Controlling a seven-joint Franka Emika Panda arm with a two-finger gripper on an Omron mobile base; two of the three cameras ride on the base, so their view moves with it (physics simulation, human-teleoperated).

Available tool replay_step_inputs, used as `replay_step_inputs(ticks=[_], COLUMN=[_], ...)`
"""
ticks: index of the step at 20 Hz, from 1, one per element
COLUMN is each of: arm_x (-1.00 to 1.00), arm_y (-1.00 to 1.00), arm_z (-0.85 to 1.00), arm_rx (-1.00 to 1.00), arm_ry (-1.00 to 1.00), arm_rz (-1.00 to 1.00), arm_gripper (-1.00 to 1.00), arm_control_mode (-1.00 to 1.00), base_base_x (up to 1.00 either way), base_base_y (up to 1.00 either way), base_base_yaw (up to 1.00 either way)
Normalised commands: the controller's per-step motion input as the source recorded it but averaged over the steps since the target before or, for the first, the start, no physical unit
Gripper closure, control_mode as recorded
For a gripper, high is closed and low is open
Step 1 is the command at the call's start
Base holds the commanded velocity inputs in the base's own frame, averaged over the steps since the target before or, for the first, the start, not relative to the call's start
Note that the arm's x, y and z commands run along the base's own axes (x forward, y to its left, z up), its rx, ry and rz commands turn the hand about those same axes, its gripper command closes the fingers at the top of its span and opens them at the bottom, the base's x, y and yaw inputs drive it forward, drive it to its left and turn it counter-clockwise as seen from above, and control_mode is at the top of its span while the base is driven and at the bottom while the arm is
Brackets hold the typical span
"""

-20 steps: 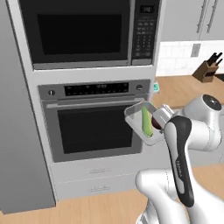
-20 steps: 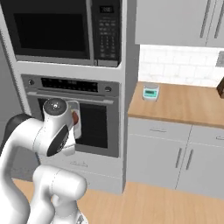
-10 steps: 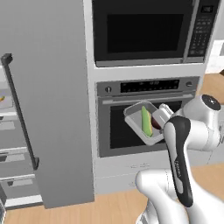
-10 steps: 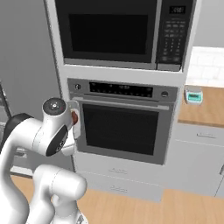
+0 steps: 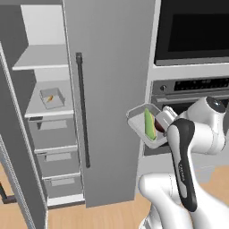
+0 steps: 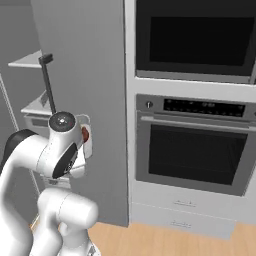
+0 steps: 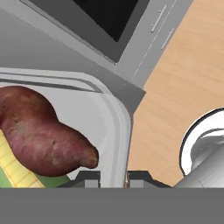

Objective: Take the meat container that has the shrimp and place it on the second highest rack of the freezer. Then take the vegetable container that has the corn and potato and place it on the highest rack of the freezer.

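My gripper is shut on the right rim of the vegetable container, holding it tilted in front of the freezer's grey door. The corn and the dark potato lie inside it. In the hand view the potato and the corn rest against the pale rim, and the fingertips clamp that rim. The freezer stands open at the left. Its highest rack is bare. The second highest rack carries the meat container with the shrimp.
The freezer's grey door with its dark bar handle stands between the shelves and my arm. Grey drawers sit under the racks. Another open door runs along the left edge. The black-glass wall oven is on the right.
The whole picture has shifted: the base has driven left, bringing the open freezer into view and pushing the oven to the right. My gripper still holds the vegetable container the same way.
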Motion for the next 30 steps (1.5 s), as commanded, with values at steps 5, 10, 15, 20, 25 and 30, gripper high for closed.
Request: replay_step_inputs(ticks=[5, 10, 15, 20, 25, 30], arm_x=[0.0, 0.0, 0.0, 0.0, 0.0, 0.0], arm_y=[0.0, 0.0, 0.0, 0.0, 0.0, 0.0], arm_z=[0.0, 0.0, 0.0, 0.0, 0.0, 0.0], arm_rx=[0.0, 0.0, 0.0, 0.0, 0.0, 0.0], arm_ry=[0.0, 0.0, 0.0, 0.0, 0.0, 0.0], arm_rz=[0.0, 0.0, 0.0, 0.0, 0.0, 0.0], arm_gripper=[1.0, 1.0, 1.0, 1.0, 1.0, 1.0], arm_control_mode=[1.0, 1.0, 1.0, 1.0, 1.0, 1.0], base_base_x=[0.01, 0.1, 0.18, 0.31, 0.52, 0.45], base_base_y=[1.0, 0.8, 0.04, 0.07, 0.33, 0.52], base_base_yaw=[-0.03, -0.01, 0.0, 0.0, 0.0, 0.0])
